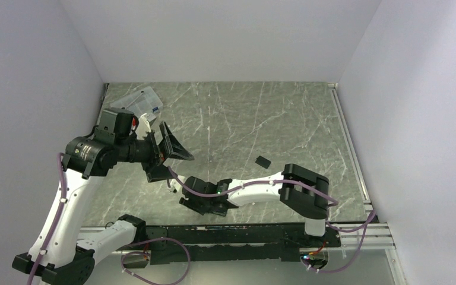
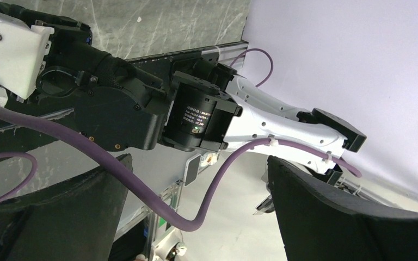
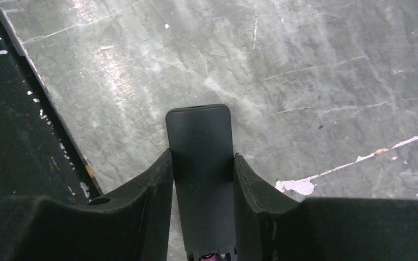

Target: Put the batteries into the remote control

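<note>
Grey marble tabletop (image 1: 243, 119): right gripper (image 3: 202, 157) clamps the remote control (image 3: 198, 130) by its long sides; left gripper (image 1: 166, 157) hangs wide open. Step: securing the remote; next, hold it steady for loading

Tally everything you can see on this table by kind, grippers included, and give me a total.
Grippers: 2, the left gripper and the right gripper
remote control: 1
clear plastic compartment box: 1
small black piece: 1
batteries: 0 that can be made out
Total: 5
</note>
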Robot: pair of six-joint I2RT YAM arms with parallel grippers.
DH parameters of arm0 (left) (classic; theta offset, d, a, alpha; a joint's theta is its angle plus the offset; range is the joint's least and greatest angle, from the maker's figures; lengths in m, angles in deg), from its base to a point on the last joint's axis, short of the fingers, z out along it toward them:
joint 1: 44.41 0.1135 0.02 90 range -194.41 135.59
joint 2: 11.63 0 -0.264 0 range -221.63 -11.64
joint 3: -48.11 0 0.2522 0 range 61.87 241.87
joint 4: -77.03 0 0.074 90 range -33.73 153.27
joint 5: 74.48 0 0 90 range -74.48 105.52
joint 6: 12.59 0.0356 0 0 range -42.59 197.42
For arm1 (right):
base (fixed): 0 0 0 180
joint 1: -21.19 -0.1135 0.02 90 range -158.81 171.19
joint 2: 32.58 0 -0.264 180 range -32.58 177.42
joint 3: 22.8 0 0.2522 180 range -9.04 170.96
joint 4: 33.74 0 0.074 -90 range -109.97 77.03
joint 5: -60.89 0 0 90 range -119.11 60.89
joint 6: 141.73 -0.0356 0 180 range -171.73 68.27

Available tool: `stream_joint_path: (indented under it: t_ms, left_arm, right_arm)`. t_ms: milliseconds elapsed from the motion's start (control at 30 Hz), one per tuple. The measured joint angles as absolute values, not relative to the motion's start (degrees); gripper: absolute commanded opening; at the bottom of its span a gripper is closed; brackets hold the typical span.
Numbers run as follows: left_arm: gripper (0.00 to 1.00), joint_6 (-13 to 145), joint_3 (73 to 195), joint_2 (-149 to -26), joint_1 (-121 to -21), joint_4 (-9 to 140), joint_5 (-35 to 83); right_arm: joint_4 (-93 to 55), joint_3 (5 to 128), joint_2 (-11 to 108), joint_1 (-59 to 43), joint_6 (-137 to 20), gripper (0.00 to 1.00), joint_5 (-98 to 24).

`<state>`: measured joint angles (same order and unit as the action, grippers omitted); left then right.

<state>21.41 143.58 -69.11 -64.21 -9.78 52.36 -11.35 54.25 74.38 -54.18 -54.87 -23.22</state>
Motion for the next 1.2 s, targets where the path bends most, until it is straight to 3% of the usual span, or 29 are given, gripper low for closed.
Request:
stream_joint_path:
  t_ms: [133, 933, 1200]
  left_arm:
    - [0.99, 23.2, 143.2, -68.3, -64.2, -9.4, 53.5]
    - [0.99, 29.2, 148.3, -67.7, -64.2, -5.9, 53.8]
    - [0.99, 30.5, 146.3, -67.5, -64.2, -3.9, 52.5]
  right_arm:
    - [-12.1, 53.9, 74.2, -54.0, -55.0, 0.00, -21.8]
    - [-14.8, 36.7, 53.2, -39.3, -61.7, 0.00, -25.8]
    - [-27.5, 33.2, 45.5, -33.1, -65.8, 0.00, -34.2]
